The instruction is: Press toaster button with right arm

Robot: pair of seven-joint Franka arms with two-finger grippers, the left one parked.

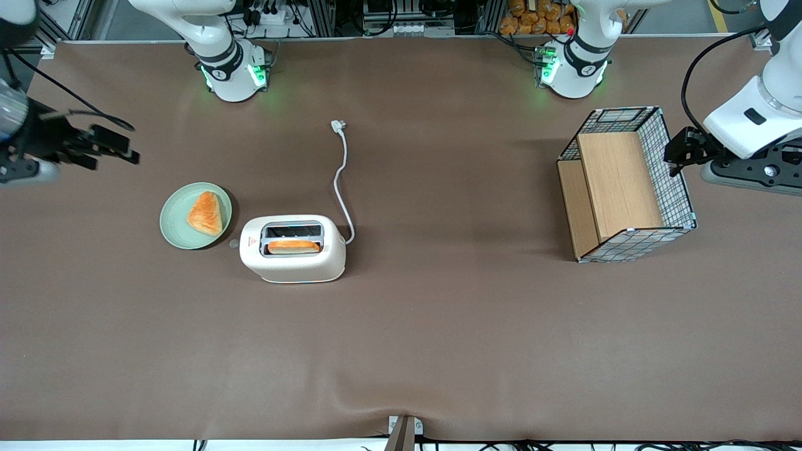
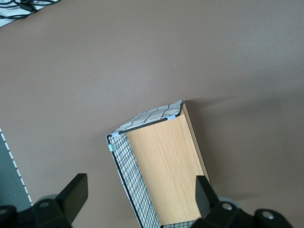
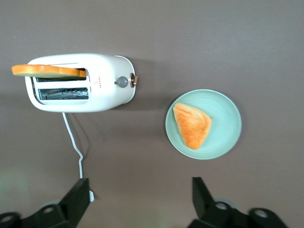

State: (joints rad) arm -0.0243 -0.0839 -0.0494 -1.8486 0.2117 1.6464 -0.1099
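The cream-white toaster (image 1: 292, 258) (image 3: 105, 97) stands on the brown table with a slice of toast (image 1: 293, 247) (image 3: 47, 71) sticking out of the slot nearer the front camera. The toaster button (image 1: 234, 244) (image 3: 122, 81), a small grey knob, juts from the short end that faces the plate. My right arm's gripper (image 1: 128, 150) (image 3: 140, 187) hovers open and empty, well above the table toward the working arm's end. It is apart from the toaster and farther from the front camera than the plate. Nothing lies between its fingers (image 3: 80, 194).
A pale green plate (image 1: 175, 228) (image 3: 228, 137) holding a triangular pastry (image 1: 207, 213) (image 3: 192, 125) sits beside the button end. The white power cord (image 1: 341, 181) (image 3: 73, 142) trails away from the toaster. A wire basket with wooden boards (image 1: 626, 185) (image 2: 161, 166) stands toward the parked arm's end.
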